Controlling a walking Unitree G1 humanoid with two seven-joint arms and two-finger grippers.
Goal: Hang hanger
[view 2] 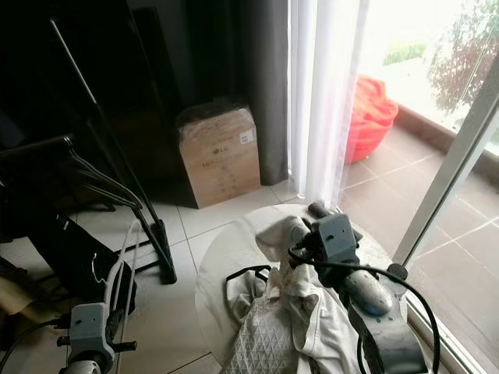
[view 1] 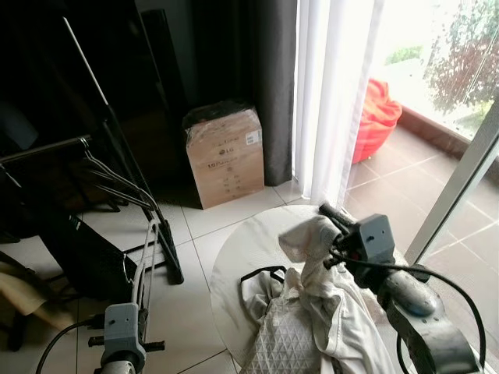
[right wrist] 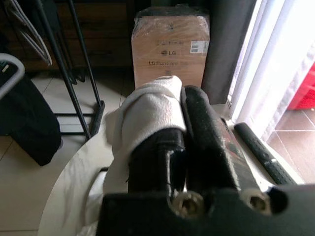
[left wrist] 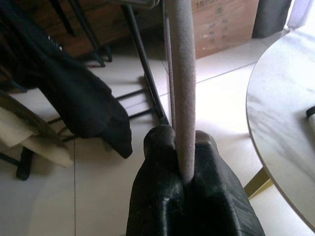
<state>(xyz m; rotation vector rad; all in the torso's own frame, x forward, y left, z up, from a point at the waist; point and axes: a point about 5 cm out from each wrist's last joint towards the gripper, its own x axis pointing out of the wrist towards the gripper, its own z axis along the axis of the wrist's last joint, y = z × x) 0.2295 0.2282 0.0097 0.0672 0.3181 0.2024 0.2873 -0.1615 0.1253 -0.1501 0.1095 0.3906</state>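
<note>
The left gripper [left wrist: 186,162] is clamped on a slim grey felt-covered hanger [view 1: 145,261] held low beside the black metal clothes rack [view 1: 117,148], while the right gripper [right wrist: 182,132] pinches a fold of cream-white cloth garment [view 1: 327,304] piled on the round pale marble-look table [view 1: 242,257]. The risk from here — the hanger's hook is hard to make out and could miss the rail [view 1: 43,148], or snag the wire hangers [view 1: 117,183] already there; the pinched cloth could drag off the table edge. Pale floor tiles [view 1: 195,226], a wrapped cardboard box [view 1: 224,156], dark and sheer curtains [view 1: 331,93] and a red beanbag [view 1: 376,117] outside frame the room.
</note>
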